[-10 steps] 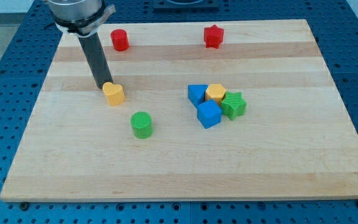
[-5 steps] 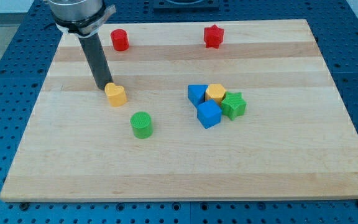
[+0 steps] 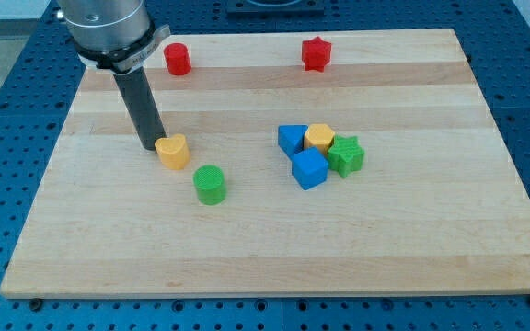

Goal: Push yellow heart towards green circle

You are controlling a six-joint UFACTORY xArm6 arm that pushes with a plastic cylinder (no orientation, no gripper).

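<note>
The yellow heart [image 3: 173, 152] lies on the wooden board, left of centre. The green circle [image 3: 210, 184] stands just below and to the right of it, a small gap between them. My tip [image 3: 151, 147] is at the heart's upper left edge, touching or nearly touching it. The dark rod rises from there to the arm's head at the view's top left.
A cluster right of centre holds a blue triangle-like block [image 3: 291, 138], a yellow block [image 3: 319, 137], a blue cube [image 3: 308, 169] and a green star [image 3: 346, 154]. A red cylinder [image 3: 177, 58] and a red star [image 3: 316, 53] sit near the board's top edge.
The yellow heart has slid down and right, closer to the green circle. My tip has followed it downward. The other blocks have not moved.
</note>
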